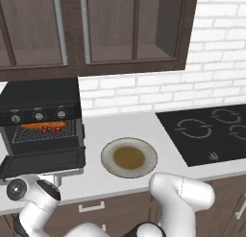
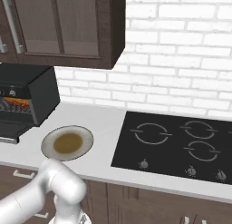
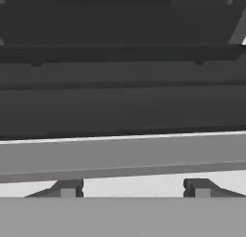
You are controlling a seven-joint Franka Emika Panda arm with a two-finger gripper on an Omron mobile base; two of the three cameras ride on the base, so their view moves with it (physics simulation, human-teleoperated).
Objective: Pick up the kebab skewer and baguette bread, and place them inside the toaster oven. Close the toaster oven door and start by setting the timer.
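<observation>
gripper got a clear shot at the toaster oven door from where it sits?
Probably yes. In the hand view the open gripper faces the front edge of the lowered toaster oven door with nothing between them. The plate sits off to the side, out of the way.

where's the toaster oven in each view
Left base view: the toaster oven stands at the left on the counter, door down, food on its rack.
Right base view: toaster oven at the left edge, partly cut off.
Hand view: its dark open front spans the upper half.
Shared landmark: the plate right of the oven, in both base views.
</observation>
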